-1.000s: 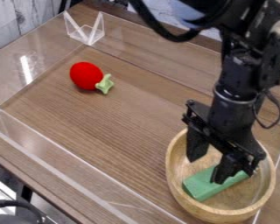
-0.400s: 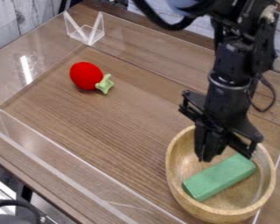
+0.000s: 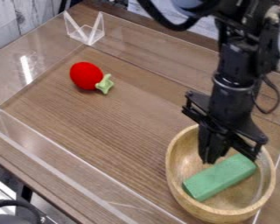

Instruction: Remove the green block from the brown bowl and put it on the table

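Camera view: no brand, label or writing readable anywhere.

Gripper [image 3: 217, 157] points straight down inside the bowl [image 3: 178, 171], fingers pressed together, jaws closed. They hold nothing: the block [image 3: 220, 178] lies flat on the bowl floor, just right of and below the fingertips. Whether the tips touch the block's upper edge I cannot tell (very close either way).

Bowl sits at the lower right of the table [image 3: 119, 122]. Block is tilted diagonally, long axis running lower left to upper right, fully inside the rim.

Around: red toy [image 3: 85, 75] with a small green leaf lies well apart at the upper left of the table. Clear acrylic wall [image 3: 38, 52] edges the table; a folded clear piece [image 3: 84, 30] stands at the far corner. Black arm rises from the gripper to the top right and hides part of the bowl's far rim.

Versus a second ago: jaws were spread wide, straddling the block, and the block sat in the same place in the bowl. Now jaws are shut and the block sits clear of them, unmoved. Toy unchanged.
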Motion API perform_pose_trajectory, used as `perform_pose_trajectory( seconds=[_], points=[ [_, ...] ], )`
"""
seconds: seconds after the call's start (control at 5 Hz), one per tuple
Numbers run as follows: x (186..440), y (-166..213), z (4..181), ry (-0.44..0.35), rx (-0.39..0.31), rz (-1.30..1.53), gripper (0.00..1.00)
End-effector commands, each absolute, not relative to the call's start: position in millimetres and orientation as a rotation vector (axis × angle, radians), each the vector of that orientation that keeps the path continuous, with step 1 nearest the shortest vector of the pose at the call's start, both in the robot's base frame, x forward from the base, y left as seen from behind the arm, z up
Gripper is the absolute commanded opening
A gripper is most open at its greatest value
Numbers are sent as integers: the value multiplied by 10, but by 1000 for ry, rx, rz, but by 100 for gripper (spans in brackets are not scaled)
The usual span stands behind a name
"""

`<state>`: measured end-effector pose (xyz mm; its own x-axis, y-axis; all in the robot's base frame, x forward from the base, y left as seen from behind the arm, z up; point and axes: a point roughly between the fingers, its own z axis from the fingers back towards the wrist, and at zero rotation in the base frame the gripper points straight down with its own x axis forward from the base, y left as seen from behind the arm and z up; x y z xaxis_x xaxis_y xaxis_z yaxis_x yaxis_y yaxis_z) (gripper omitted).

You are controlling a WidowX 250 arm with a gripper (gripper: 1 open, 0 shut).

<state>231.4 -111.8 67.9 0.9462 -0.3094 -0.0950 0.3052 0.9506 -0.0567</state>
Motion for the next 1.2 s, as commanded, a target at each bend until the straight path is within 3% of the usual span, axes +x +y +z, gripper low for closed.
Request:
perform_pose_trajectory(
  seconds=[0.0, 0.2, 0.6, 0.8, 1.0],
  points=[
    [2313, -1105, 782, 59, -50, -368, 0],
    [2301, -1048, 810, 56, -49, -407, 0],
    [2364, -860, 431, 54, -54, -381, 0],
    [2375, -905, 621, 49, -33, -355, 100],
    [2360, -957, 622, 52, -32, -389, 0]
  ],
)
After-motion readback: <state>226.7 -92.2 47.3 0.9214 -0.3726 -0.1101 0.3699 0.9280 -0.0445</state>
